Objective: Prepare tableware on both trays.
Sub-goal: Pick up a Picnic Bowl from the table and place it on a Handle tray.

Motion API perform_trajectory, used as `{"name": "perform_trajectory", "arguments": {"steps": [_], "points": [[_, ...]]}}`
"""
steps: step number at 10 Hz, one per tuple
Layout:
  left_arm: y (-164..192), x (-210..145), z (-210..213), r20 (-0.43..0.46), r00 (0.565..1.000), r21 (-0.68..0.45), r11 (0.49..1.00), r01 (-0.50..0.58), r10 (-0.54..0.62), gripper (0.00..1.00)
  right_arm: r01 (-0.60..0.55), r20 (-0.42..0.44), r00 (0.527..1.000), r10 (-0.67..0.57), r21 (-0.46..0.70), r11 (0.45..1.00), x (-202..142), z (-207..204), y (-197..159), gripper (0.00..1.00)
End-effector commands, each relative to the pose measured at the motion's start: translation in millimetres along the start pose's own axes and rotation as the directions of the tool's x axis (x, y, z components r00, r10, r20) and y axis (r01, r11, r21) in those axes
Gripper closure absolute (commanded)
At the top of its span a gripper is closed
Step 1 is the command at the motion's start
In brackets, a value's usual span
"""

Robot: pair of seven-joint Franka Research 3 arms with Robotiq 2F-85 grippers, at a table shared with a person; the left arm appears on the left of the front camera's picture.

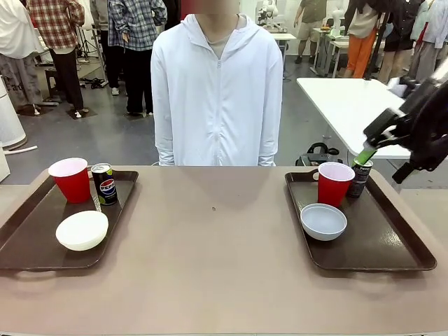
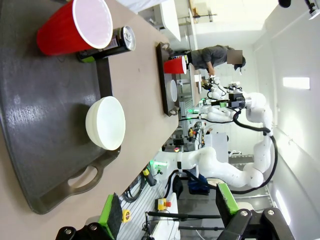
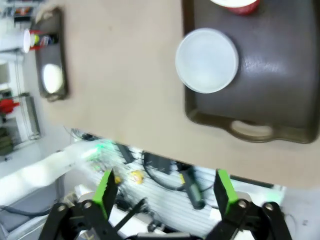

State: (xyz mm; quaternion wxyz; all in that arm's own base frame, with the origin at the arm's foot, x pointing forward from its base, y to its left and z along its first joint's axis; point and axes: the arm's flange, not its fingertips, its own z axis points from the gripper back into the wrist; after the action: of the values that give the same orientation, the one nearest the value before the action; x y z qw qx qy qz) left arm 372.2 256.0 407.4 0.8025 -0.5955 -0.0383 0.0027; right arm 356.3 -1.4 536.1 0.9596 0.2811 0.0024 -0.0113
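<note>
The left tray (image 1: 28,238) holds a red cup (image 1: 70,178), a dark can (image 1: 105,183) and a white bowl (image 1: 82,229). On the right tray (image 1: 392,245) stand a second red cup (image 1: 334,183), a dark can (image 1: 360,178) behind it and a pale grey-blue bowl (image 1: 323,221). My right gripper (image 1: 383,164) hangs open high up off that tray's near end, one green pad only overlapping the can in the front view. The right wrist view looks down on the grey-blue bowl (image 3: 206,60), with the right gripper (image 3: 165,192) holding nothing. My left gripper (image 2: 167,212) is open, off the near end of the left tray (image 2: 40,150), apart from the white bowl (image 2: 106,123).
A person in a white hooded jacket (image 1: 217,91) stands at the table's far edge, hands out of sight. Bare tabletop (image 1: 210,238) lies between the trays. A white table (image 1: 350,105) stands behind at the right.
</note>
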Motion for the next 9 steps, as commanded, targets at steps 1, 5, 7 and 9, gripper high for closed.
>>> {"name": "perform_trajectory", "arguments": {"steps": [1, 5, 7, 9], "points": [[-3, 0, 0, 0.01, 1.0, -0.015, 1.0, 0.007, -0.007, 0.0, 0.024, -0.048, 0.999, -0.016, 0.165, 0.986, 23, 2, -45, 0.0], [-3, 0, 0, 0.01, 1.0, -0.015, 1.0, 0.007, -0.007, 0.0, -0.056, 0.004, 0.998, 0.063, 0.515, 0.855, 37, 12, -146, 0.0], [-3, 0, 0, 0.01, 1.0, -0.015, 1.0, 0.007, -0.007, 0.0, -0.085, 0.056, 0.996, 0.064, 0.65, 0.756, 39, 17, -181, 0.0], [-3, 0, 0, 0.01, 1.0, -0.015, 1.0, 0.007, -0.007, 0.0, -0.092, 0.057, 0.996, 0.074, 0.716, 0.692, 42, 17, -204, 0.0]]}}
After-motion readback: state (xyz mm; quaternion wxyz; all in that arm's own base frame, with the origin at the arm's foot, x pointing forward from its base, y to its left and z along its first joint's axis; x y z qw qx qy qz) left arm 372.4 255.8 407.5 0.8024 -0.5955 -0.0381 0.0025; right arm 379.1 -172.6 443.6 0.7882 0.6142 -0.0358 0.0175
